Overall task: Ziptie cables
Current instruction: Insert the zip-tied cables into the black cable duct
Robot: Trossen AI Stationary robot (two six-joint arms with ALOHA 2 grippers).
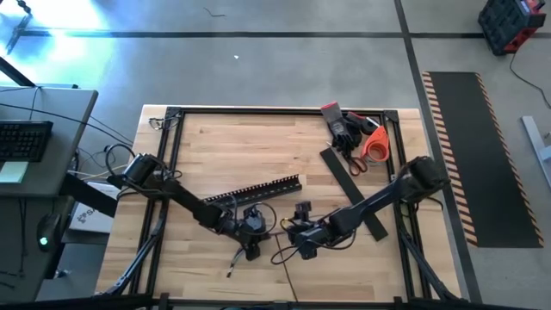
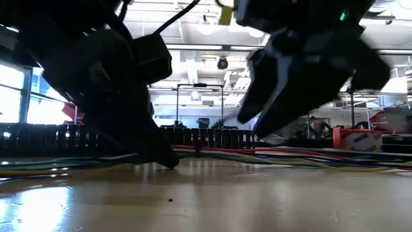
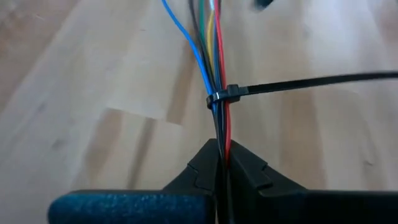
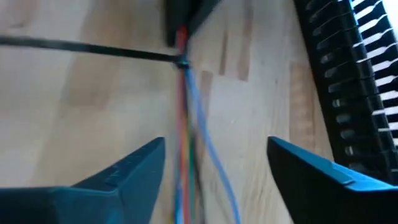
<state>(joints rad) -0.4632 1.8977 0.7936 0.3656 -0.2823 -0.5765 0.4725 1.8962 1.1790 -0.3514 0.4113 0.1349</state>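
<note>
Pale wooden table [image 1: 215, 146] with a black frame fills the overhead view, on a grey concrete floor; both dark arms reach inward and meet near its front middle. The cables [image 3: 216, 74], a thin bundle of blue, red, green, yellow and dark strands, lie flat on the wood between the two grippers. A black ziptie [image 3: 225, 96] is cinched around the bundle, its long tail [image 3: 317, 83] running off sideways across the table.

The left gripper [image 3: 221, 163] is pinched tight on the cables just beside the ziptie; the strands pass straight between its closed tips. The right gripper [image 4: 216, 165] has its fingers spread wide, with the cables running below the gap and touching neither finger.

From above, the bundle is mostly hidden under the two grippers, and only dark loops and its loose end show around them. In the level view the arms are large dark shapes that block most of the table, with the coloured strands a low line behind them.

A long black slotted duct [image 1: 258, 189] lies just behind the grippers, close to the right one. A flat black strip [image 1: 353, 191], gloves [image 1: 340, 125] and an orange tape roll [image 1: 375, 145] sit toward the far right corner, well apart. Bare wood lies open toward the near edge and the far left.
</note>
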